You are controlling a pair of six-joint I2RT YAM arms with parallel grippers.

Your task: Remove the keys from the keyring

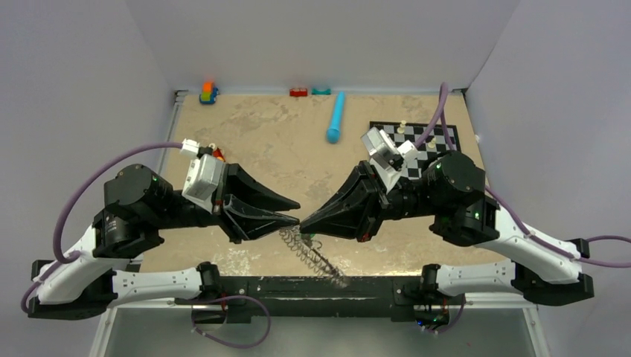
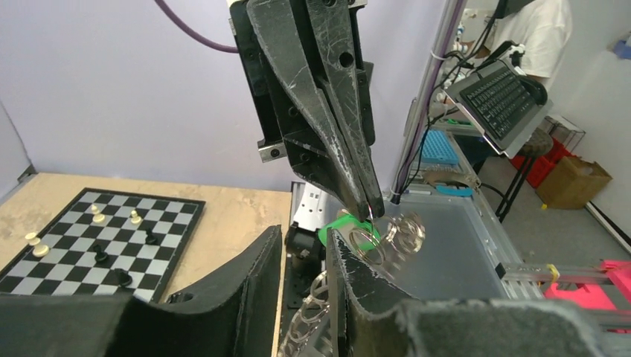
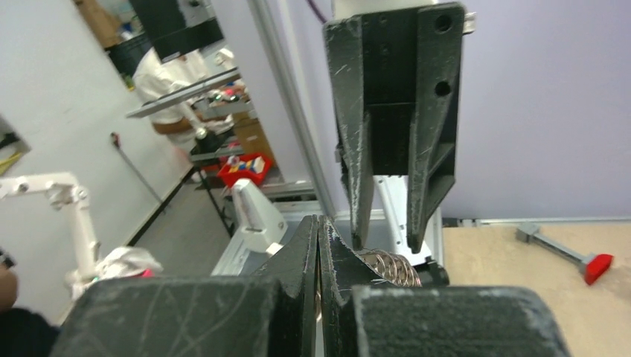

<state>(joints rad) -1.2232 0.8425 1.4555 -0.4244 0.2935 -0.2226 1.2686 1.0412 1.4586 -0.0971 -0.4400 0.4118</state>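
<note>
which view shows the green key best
Left wrist: the green key shows bright and close beside the right gripper's shut tips, next to coiled wire rings. In top external the hanging coil of wire rings is long and green is hard to make out. Right wrist shows only some coiled wire rings, no green.

At the bottom of the frame the left hand (image 2: 303,242) has its two black fingers parted. From the top centre the right hand (image 2: 370,207) reaches down, its fingers squeezed to a point on the coiled wire rings, just beside a green key head (image 2: 336,223). A chessboard (image 2: 171,230) with a few pieces sits at the lower left on the tan table (image 2: 238,223).
</note>
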